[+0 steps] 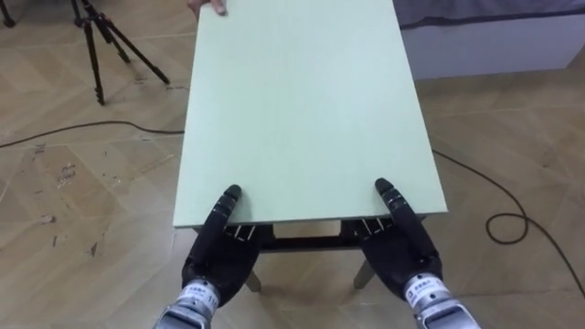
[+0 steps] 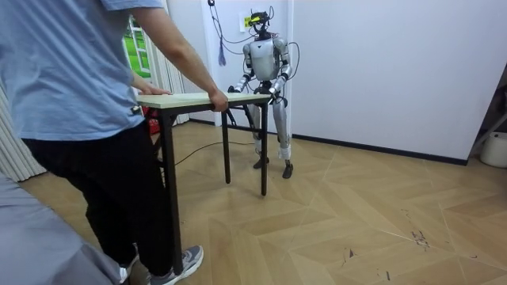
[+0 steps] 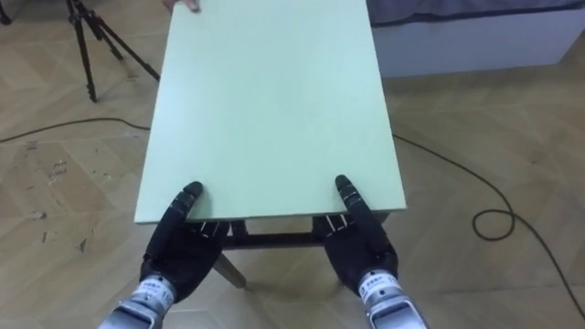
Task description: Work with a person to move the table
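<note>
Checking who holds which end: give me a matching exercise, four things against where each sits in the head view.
1. left hand
2. right hand
3. person's hand
4. tripod

A. off the table, upper left
B. table's far edge
C. near edge, right corner
D. near edge, left corner

Pairs: 1-D, 2-C, 3-B, 4-A
</note>
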Motion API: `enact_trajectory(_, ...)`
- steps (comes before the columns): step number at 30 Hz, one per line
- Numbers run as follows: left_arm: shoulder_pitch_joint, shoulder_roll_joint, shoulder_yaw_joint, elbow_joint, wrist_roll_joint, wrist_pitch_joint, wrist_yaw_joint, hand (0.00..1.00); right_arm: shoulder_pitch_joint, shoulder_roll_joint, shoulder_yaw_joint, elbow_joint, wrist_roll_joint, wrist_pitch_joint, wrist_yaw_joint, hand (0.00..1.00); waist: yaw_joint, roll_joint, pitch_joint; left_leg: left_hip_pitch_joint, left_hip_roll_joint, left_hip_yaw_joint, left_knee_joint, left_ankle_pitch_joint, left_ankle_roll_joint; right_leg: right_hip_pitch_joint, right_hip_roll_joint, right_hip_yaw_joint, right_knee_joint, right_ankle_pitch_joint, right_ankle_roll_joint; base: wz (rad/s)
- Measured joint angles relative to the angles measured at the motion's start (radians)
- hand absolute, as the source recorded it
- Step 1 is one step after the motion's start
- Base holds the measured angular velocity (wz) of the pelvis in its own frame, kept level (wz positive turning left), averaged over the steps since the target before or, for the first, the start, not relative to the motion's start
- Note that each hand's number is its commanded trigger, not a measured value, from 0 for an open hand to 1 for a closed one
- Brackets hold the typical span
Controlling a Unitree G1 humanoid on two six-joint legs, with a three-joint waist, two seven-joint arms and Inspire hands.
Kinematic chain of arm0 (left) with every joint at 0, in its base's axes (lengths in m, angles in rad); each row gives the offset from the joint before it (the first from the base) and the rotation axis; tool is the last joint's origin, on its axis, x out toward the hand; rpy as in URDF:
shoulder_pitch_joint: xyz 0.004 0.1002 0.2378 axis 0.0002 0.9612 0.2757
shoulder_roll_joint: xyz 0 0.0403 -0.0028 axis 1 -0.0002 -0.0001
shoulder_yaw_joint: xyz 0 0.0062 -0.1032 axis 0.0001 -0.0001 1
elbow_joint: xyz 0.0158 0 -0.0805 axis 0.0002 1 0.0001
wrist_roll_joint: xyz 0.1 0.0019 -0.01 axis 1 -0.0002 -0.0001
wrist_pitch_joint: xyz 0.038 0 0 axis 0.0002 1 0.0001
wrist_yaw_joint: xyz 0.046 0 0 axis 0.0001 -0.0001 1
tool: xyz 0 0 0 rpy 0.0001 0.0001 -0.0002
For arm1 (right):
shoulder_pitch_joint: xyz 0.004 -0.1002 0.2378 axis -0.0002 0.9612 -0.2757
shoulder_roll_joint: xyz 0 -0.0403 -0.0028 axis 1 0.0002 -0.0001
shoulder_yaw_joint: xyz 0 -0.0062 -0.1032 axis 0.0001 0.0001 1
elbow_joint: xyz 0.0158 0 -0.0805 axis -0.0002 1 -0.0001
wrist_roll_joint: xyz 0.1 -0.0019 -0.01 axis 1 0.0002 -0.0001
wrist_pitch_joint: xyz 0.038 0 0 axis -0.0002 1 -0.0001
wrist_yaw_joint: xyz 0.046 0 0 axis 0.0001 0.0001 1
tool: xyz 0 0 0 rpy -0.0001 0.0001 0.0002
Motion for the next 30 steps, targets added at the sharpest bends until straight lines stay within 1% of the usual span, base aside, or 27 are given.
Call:
enact_trajectory(1,0.008,0.000,-0.006,-0.006,-0.007,-0.011,0.000,1.00,0.006,-0.001,0.008,-0.010,0.000,-0.008,0.000,1.00,0.001,-0.001,-0.0004,0.000,0.000,0.000,-0.001,0.000,0.000,0.000,0.000,-0.001,0.000,0.000,0.000,0.00)
enact_trajectory(3,0.029,0.000,-0.012,-0.032,-0.012,-0.024,0.000,1.00,0.015,-0.003,0.014,-0.030,0.000,-0.011,0.000,1.00,0.000,-0.004,-0.0009,0.000,0.000,0.000,-0.002,0.000,0.000,-0.001,0.000,-0.002,0.000,0.000,0.000,0.00)
enact_trajectory(4,0.038,0.001,-0.021,-0.044,-0.016,-0.035,0.000,1.00,0.020,-0.004,0.021,-0.039,0.000,-0.021,0.001,1.00,0.000,-0.005,-0.0018,0.000,0.000,0.000,-0.002,0.000,0.000,-0.001,0.000,-0.002,0.000,0.000,0.000,0.00)
enact_trajectory(8,0.051,-0.002,-0.033,-0.059,-0.017,-0.065,0.000,1.00,0.027,-0.006,0.038,-0.052,0.002,-0.040,0.003,1.00,0.005,-0.007,-0.0014,-0.004,0.000,0.000,-0.002,0.000,0.000,-0.005,0.000,-0.004,0.000,0.000,0.000,-0.01)
enact_trajectory(10,0.051,-0.004,-0.048,-0.066,-0.015,-0.100,-0.001,1.00,0.029,-0.002,0.056,-0.052,0.002,-0.065,0.019,1.00,0.015,-0.011,-0.0028,-0.017,0.001,0.000,-0.001,0.000,0.000,-0.020,0.000,-0.005,0.000,0.000,0.000,-0.03)
enact_trajectory(11,0.051,-0.004,-0.052,-0.067,-0.015,-0.108,-0.001,1.00,0.031,-0.002,0.061,-0.052,0.003,-0.072,0.024,1.00,0.016,-0.012,-0.0026,-0.020,0.001,0.000,-0.001,0.000,0.000,-0.021,0.000,-0.006,0.000,0.000,0.000,0.00)
enact_trajectory(12,0.052,-0.003,-0.060,-0.067,-0.013,-0.118,-0.001,1.00,0.037,-0.002,0.067,-0.052,0.008,-0.083,0.030,1.00,0.018,-0.015,-0.0037,-0.022,0.001,0.000,-0.001,0.000,0.000,-0.023,0.000,-0.007,0.000,0.000,0.000,0.04)
enact_trajectory(13,0.053,0.001,-0.068,-0.067,-0.013,-0.128,-0.001,1.00,0.042,-0.002,0.069,-0.052,0.011,-0.085,0.034,1.00,0.023,-0.018,-0.0054,-0.024,0.001,0.000,-0.001,0.000,0.000,-0.025,0.000,-0.008,0.000,0.000,0.000,0.00)
enact_trajectory(14,0.053,0.002,-0.072,-0.068,-0.013,-0.132,-0.001,1.00,0.044,-0.003,0.070,-0.052,0.011,-0.088,0.037,1.00,0.023,-0.019,-0.0060,-0.026,0.001,0.000,-0.001,0.000,0.000,-0.026,0.000,-0.009,0.000,0.000,0.000,0.00)
enact_trajectory(16,0.064,0.007,-0.087,-0.081,-0.013,-0.153,-0.001,1.00,0.052,-0.004,0.082,-0.059,0.026,-0.101,0.039,1.00,0.022,-0.021,-0.0066,-0.032,0.001,-0.001,0.001,0.000,0.000,-0.030,0.000,-0.011,0.000,0.000,0.000,0.03)
enact_trajectory(19,0.080,0.010,-0.101,-0.097,0.003,-0.165,-0.001,1.00,0.087,-0.013,0.084,-0.088,0.026,-0.105,0.040,1.00,0.022,-0.021,-0.0066,-0.037,0.001,-0.003,0.004,0.000,0.000,-0.031,0.000,-0.017,0.002,0.000,0.000,0.06)
enact_trajectory(20,0.082,0.011,-0.108,-0.097,0.005,-0.171,-0.001,1.00,0.094,-0.013,0.084,-0.092,0.026,-0.107,0.043,1.00,0.022,-0.022,-0.0061,-0.040,0.002,-0.003,0.008,0.000,0.000,-0.031,0.000,-0.018,0.003,0.000,0.000,0.07)
enact_trajectory(22,0.089,0.012,-0.130,-0.097,0.006,-0.201,-0.002,1.00,0.110,-0.014,0.096,-0.092,0.029,-0.129,0.061,1.00,0.023,-0.025,-0.0047,-0.059,0.005,-0.003,0.039,0.000,0.000,-0.040,-0.002,-0.022,0.018,0.000,0.000,0.07)
enact_trajectory(24,0.091,0.018,-0.138,-0.097,0.004,-0.215,-0.005,1.00,0.115,-0.019,0.114,-0.092,0.037,-0.148,0.072,1.00,0.022,-0.030,-0.0042,-0.087,0.011,-0.005,0.077,-0.001,-0.001,-0.049,-0.001,-0.026,0.025,0.000,-0.001,0.09)
enact_trajectory(25,0.091,0.025,-0.147,-0.097,0.004,-0.219,-0.005,1.00,0.120,-0.026,0.119,-0.092,0.038,-0.152,0.075,1.00,0.021,-0.034,-0.0032,-0.109,0.018,-0.015,0.110,-0.002,-0.002,-0.056,0.003,-0.027,0.037,0.000,-0.003,0.14)
enact_trajectory(26,0.091,0.028,-0.151,-0.097,0.004,-0.219,-0.005,1.00,0.124,-0.025,0.121,-0.092,0.038,-0.155,0.077,1.00,0.021,-0.037,-0.0038,-0.123,0.020,-0.028,0.128,-0.002,-0.002,-0.059,0.005,-0.027,0.042,-0.001,-0.007,0.20)
enact_trajectory(28,0.093,0.036,-0.167,-0.097,0.004,-0.235,-0.008,1.00,0.139,-0.019,0.121,-0.092,0.039,-0.163,0.088,1.00,0.026,-0.041,-0.0045,-0.167,0.039,-0.058,0.193,-0.002,-0.002,-0.081,0.022,-0.021,0.072,-0.007,-0.030,0.12)
enact_trajectory(29,0.093,0.038,-0.167,-0.097,0.003,-0.236,-0.010,1.00,0.140,-0.019,0.121,-0.092,0.039,-0.163,0.090,1.00,0.026,-0.042,-0.0046,-0.182,0.044,-0.066,0.213,-0.002,-0.002,-0.089,0.029,-0.014,0.078,-0.009,-0.036,0.00)
enact_trajectory(30,0.092,0.041,-0.168,-0.099,0.003,-0.236,-0.012,1.00,0.140,-0.020,0.122,-0.092,0.045,-0.163,0.093,1.00,0.028,-0.041,-0.0049,-0.212,0.056,-0.094,0.248,-0.002,-0.002,-0.103,0.044,-0.005,0.085,-0.015,-0.050,0.03)
